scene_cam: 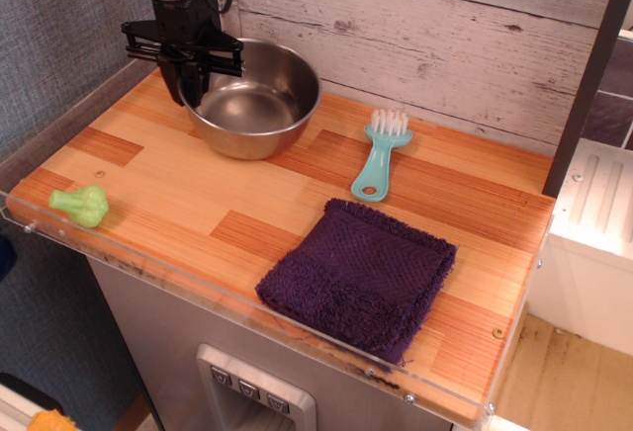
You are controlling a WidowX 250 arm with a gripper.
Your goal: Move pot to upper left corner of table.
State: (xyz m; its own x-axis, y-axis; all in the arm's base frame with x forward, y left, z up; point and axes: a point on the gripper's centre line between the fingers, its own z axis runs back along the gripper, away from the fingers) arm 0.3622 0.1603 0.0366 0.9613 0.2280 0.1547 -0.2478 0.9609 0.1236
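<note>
The shiny steel pot (255, 107) sits at the far left of the wooden table (188, 209), close to the back wall. My black gripper (190, 90) comes down from above and is shut on the pot's left rim, one finger inside the bowl and one outside. The pot is empty inside. I cannot tell whether its base touches the planks or hangs just above them.
A teal brush (379, 157) lies right of the pot. A purple cloth (358, 275) covers the front middle. A green toy broccoli (81, 205) rests near the front left edge. A clear acrylic rim (148, 265) borders the table; a plank wall stands behind.
</note>
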